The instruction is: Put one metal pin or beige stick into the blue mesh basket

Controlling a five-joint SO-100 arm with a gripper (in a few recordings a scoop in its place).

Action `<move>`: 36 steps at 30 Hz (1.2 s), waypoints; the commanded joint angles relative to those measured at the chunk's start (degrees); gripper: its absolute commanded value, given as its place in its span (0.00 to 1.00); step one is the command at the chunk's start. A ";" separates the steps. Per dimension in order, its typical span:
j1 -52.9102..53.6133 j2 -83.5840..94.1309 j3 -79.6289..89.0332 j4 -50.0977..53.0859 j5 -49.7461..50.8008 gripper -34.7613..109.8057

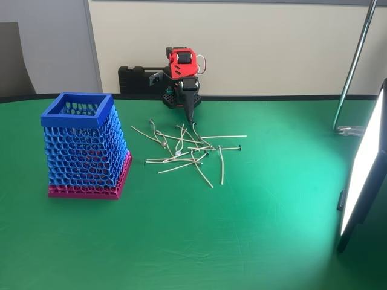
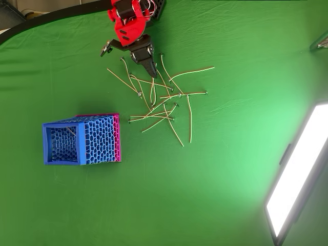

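Note:
The blue mesh basket [image 1: 84,151] [image 2: 100,139] stands upright on its pink base at the left of the green table. A loose pile of thin beige sticks and metal pins [image 1: 190,151] [image 2: 161,105] lies right of it in the fixed view. My red and black arm reaches down from the back. Its gripper [image 1: 191,119] [image 2: 151,70] points at the pile's far edge, fingers together in one dark point, shut. The tip hovers a little above the pins. I cannot tell whether a pin is pinched.
A bright light panel [image 1: 363,172] [image 2: 297,171] leans at the right edge of the table. A metal stand pole [image 1: 354,66] rises at the back right. Open green cloth lies in front of the basket and pile.

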 commanded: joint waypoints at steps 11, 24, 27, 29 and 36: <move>0.62 0.35 0.26 0.26 0.44 0.25; 0.62 0.35 0.26 0.26 0.44 0.25; 0.62 0.35 0.18 0.26 0.35 0.24; 0.53 0.35 -1.23 1.49 0.09 0.24; 0.35 0.35 -5.80 6.33 -0.18 0.24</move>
